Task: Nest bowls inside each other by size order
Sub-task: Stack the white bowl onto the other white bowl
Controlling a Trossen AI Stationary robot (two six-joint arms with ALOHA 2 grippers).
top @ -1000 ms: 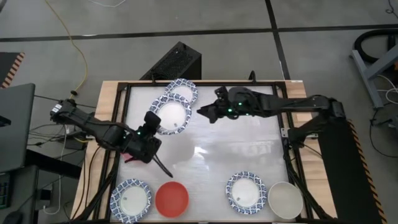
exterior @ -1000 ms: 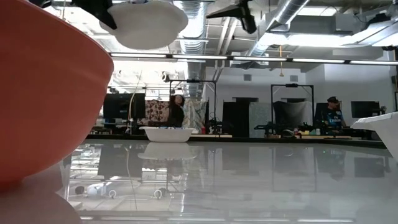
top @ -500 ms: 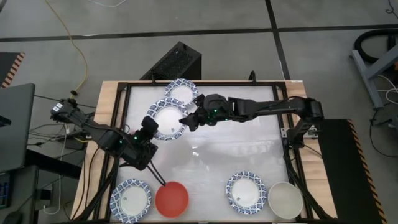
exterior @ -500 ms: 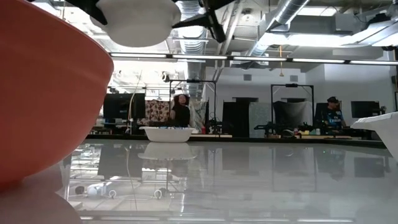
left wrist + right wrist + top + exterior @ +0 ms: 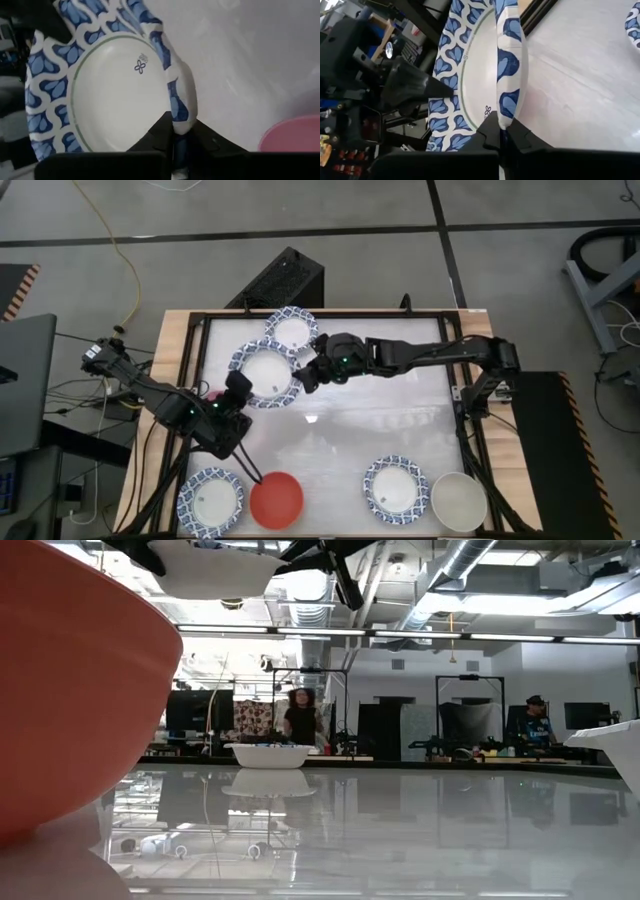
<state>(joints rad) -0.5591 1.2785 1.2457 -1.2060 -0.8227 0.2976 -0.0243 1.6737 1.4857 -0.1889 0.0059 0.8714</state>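
In the upper left of the high view, the large blue-rimmed bowl hangs between both arms, the left gripper pinching its lower-left rim, the right gripper its right rim.

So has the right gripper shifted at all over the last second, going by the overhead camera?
Yes. The right gripper has travelled left across the table, away from the right side rail, and now pinches the rim of the large patterned bowl.
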